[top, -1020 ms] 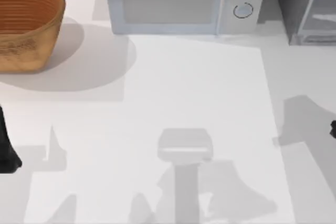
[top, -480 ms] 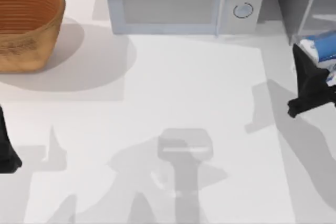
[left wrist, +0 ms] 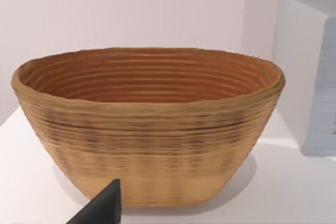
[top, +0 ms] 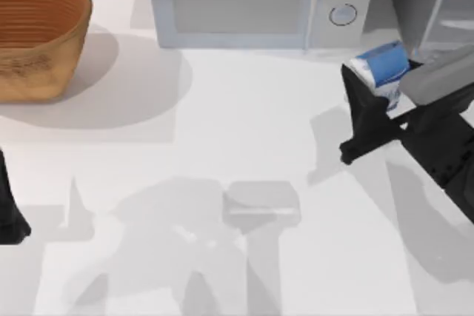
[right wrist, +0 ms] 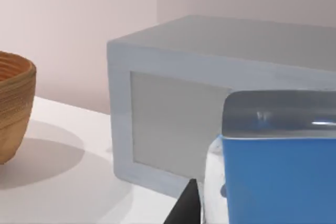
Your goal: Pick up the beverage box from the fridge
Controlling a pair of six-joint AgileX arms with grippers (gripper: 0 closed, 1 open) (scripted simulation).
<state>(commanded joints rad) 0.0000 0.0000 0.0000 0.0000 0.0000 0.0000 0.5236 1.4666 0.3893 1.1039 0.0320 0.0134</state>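
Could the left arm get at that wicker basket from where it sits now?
Probably yes. The left pincer sits parked at the table's left edge, the basket stands on that same side, and nothing lies between them.

The back edge of the table [top: 244, 116] is crowded: a woven basket [top: 37, 35] at the back-left corner, the microwave [top: 252, 1] mid-back, the fridge [top: 433, 5] at the back-right corner. The middle and front edge lie open for passage.
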